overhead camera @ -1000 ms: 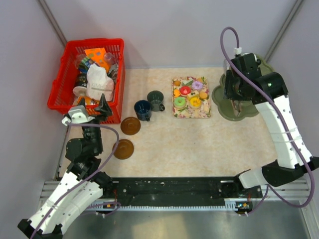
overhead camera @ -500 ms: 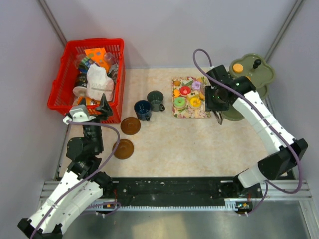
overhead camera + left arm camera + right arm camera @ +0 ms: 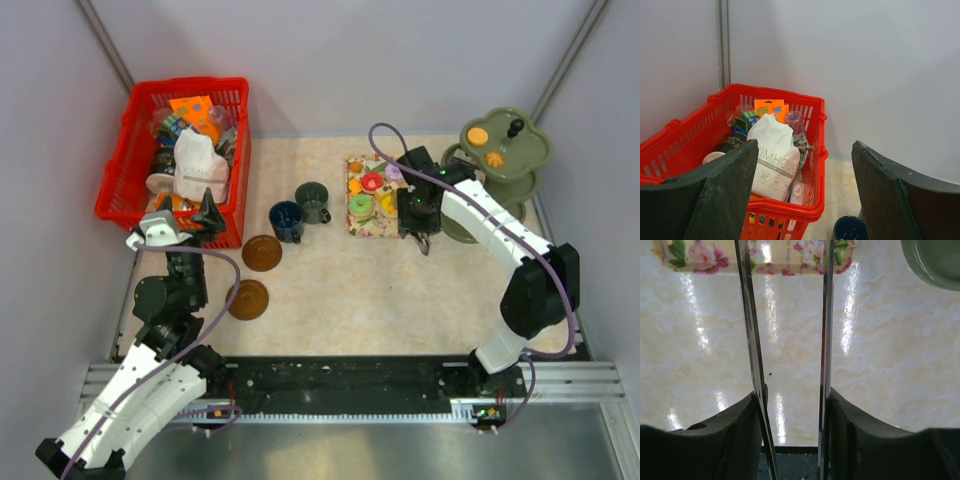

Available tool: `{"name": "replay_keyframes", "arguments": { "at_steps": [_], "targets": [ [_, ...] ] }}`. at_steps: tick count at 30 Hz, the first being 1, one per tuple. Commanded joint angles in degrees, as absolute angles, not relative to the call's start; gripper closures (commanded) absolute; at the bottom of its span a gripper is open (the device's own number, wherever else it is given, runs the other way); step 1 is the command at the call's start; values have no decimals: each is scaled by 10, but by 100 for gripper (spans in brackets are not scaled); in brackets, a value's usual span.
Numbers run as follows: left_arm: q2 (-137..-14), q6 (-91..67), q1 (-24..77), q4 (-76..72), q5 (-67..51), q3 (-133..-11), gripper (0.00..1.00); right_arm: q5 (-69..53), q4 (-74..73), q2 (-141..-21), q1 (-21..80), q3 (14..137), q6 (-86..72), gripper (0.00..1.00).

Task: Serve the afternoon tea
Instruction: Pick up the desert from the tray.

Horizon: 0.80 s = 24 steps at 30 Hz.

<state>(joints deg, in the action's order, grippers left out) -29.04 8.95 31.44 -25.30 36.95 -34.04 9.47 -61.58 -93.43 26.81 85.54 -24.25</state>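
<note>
In the view from above, the left gripper (image 3: 207, 214) stands at the left, just beside the red basket (image 3: 117, 150), with its jaws spread and empty. The navy mug (image 3: 287, 221), the dark-green mug (image 3: 313, 201) and two brown saucers (image 3: 262, 252) (image 3: 247, 299) sit left of centre. The right gripper (image 3: 419, 226) is at the right edge of the floral tray (image 3: 383, 229), where toy pastries (image 3: 372, 182) lie. The olive-green stand (image 3: 520, 160) is at the upper right, with two orange pastries (image 3: 478, 135) on its top tier.

In the left wrist view, the spread fingers (image 3: 725, 190) frame the basket, and the navy mug shows at the bottom edge.

In the right wrist view, the fingers (image 3: 715, 440) pinch thin metal tongs (image 3: 752, 340), whose blades are apart over bare table below the tray edge.
</note>
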Motion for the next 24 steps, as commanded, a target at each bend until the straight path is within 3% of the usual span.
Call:
{"name": "replay_keyframes", "arguments": {
  "at_steps": [1,24],
  "targets": [
    [-289,95,316,-272,366,-338,20,75,-560,-947,240,846,-250,53],
    [-290,99,316,-274,366,-337,20,38,-517,-1000,205,822,-236,56]
  ]
}}
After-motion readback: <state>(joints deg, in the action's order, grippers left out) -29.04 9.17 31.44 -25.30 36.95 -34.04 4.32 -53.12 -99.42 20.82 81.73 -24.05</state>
